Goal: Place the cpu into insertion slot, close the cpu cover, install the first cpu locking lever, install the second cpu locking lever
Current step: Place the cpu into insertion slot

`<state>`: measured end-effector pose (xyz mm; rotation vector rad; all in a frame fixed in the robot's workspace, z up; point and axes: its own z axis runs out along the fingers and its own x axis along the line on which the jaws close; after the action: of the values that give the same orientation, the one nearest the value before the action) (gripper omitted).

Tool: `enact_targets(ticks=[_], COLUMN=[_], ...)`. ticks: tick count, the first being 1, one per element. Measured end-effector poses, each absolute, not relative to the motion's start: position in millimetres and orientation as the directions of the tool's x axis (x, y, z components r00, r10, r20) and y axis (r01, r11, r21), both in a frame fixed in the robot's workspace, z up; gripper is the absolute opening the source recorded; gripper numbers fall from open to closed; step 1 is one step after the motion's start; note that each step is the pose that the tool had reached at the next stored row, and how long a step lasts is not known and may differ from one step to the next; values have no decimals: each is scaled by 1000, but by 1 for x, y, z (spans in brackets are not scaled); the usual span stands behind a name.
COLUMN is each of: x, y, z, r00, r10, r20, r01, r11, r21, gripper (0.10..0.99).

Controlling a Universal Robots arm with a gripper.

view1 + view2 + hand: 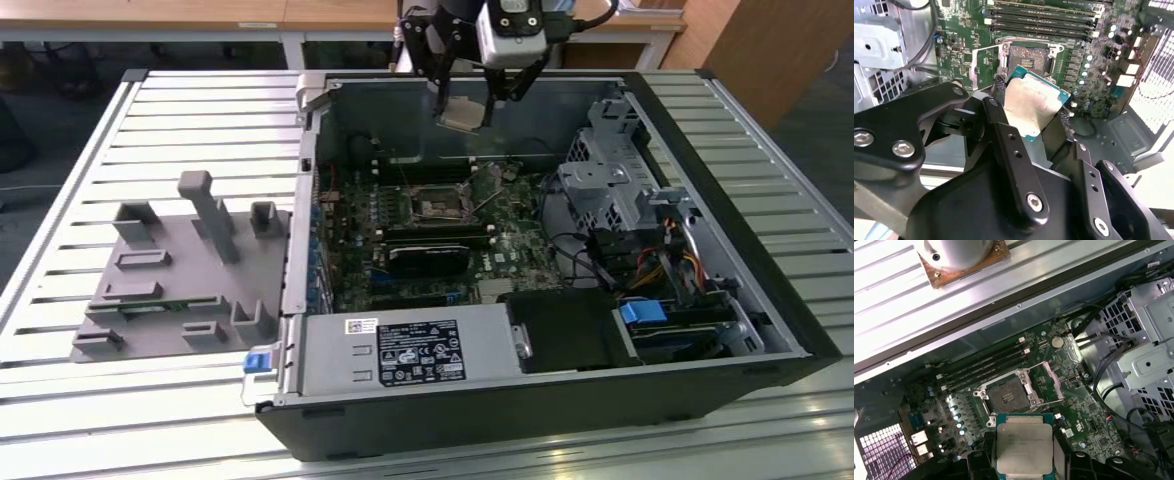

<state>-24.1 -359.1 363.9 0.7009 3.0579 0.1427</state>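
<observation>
On a slatted metal table (200,110) sat an open computer case (534,420), with a grey moulded fixture (160,270) on the exterior view's left. Over the case's far end the gripper (465,110) hung clamped on the cpu (461,116), well above the insertion slot (438,207).

In the second wrist view the black fingers (1006,130) pinched the chip by opposite edges. Its silvery face was tilted and clear of the socket on the green motherboard (959,30).

In the first wrist view the cpu cover (1053,381) stood swung open beside the bare slot, near the long memory slots (986,367).
</observation>
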Motion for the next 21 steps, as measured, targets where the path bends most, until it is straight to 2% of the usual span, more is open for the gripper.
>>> enact_targets(ticks=[21], x=[-24], y=[-359], z=[362], r00=[-813], r10=[583], r20=[19], r01=[582], r11=[808], r21=[89], gripper=[541])
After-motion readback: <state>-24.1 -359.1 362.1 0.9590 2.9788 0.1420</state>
